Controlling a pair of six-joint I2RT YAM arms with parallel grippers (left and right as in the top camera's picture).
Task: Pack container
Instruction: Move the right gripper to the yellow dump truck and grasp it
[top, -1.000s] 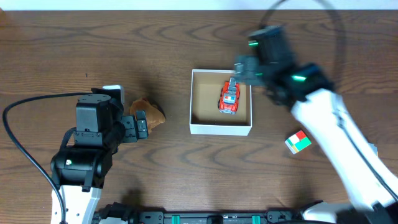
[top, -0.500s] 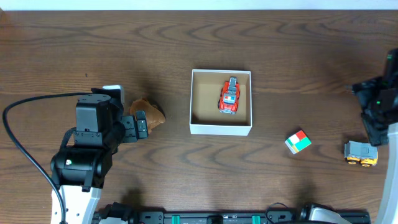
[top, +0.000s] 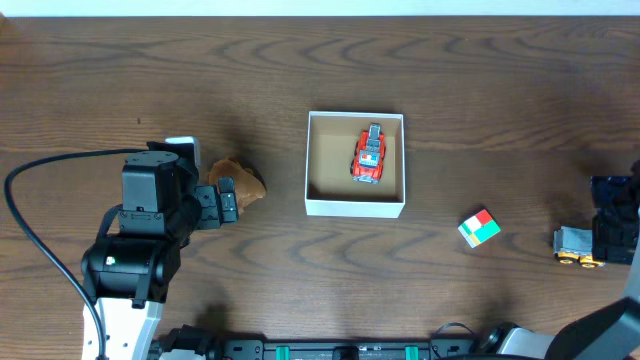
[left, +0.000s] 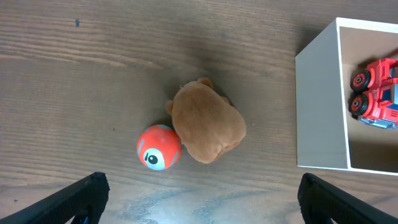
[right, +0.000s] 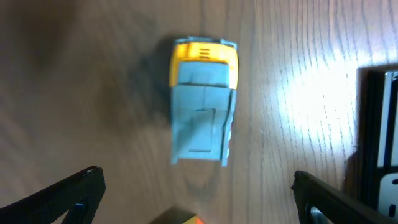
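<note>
The container (top: 355, 208) is a white-walled box with a tan inside at the table's middle. A red toy truck (top: 370, 155) lies in its right half. The left wrist view shows the container's wall (left: 320, 112) and the red truck (left: 376, 93). My left gripper (top: 224, 200) is open and empty, just left of a brown plush toy (top: 246, 180). Its fingers (left: 202, 202) are high above the table, short of the plush (left: 207, 121) and an orange ball (left: 159, 147). My right gripper (top: 612, 228) is open at the right edge, over a grey and yellow toy truck (top: 576, 246). That truck (right: 202, 102) lies ahead of the open fingers (right: 199, 199).
A small red, green and white cube (top: 479, 227) lies right of the container on the wooden table. An edge of it shows at the bottom of the right wrist view (right: 180, 218). A black cable loops at the left (top: 20, 215).
My right arm has swung from above the container to the table's right edge, over the grey and yellow truck. The left arm and the toys have not moved.
</note>
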